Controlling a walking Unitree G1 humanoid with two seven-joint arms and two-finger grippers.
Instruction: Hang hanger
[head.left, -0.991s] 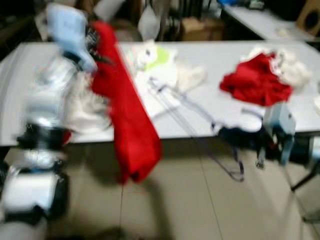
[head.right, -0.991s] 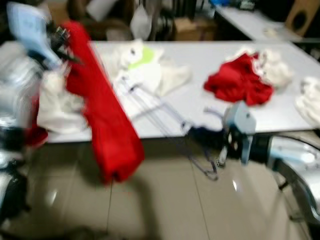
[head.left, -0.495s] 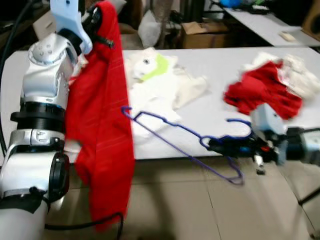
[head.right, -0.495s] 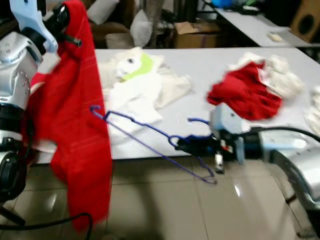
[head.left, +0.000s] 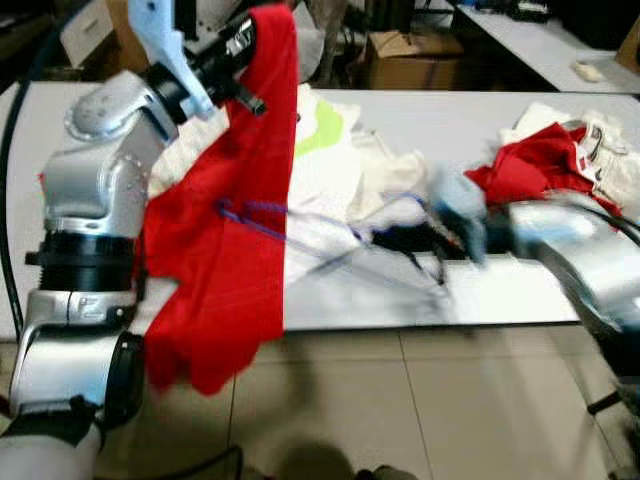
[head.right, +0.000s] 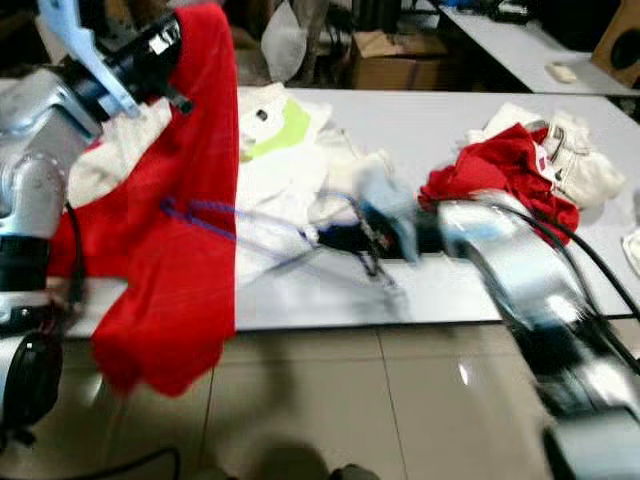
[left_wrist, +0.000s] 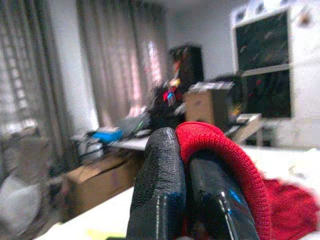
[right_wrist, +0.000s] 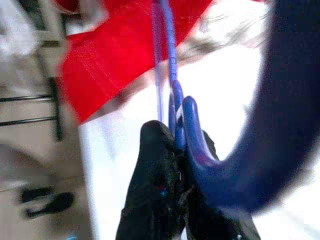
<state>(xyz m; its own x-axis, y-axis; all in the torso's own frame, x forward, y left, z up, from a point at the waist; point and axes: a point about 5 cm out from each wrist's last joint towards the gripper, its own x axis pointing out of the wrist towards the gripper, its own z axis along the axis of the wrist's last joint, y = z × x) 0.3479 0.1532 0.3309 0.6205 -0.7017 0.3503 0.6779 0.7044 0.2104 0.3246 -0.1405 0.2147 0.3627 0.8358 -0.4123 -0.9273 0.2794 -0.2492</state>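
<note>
hanger (head.left: 300, 225): long axis left-right over desk (head.left: 500, 120), tip at red garment (head.left: 235, 240) | right claw (right_wrist: 175, 150) clamps hook | left claw (left_wrist: 185, 175) pinches garment, raised

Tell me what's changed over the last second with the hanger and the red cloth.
The right gripper has carried the blue wire hanger leftward, its far tip now at the hanging red cloth garment. The left gripper stays shut on that garment's top. The clothes piles on the white table are unchanged.
</note>
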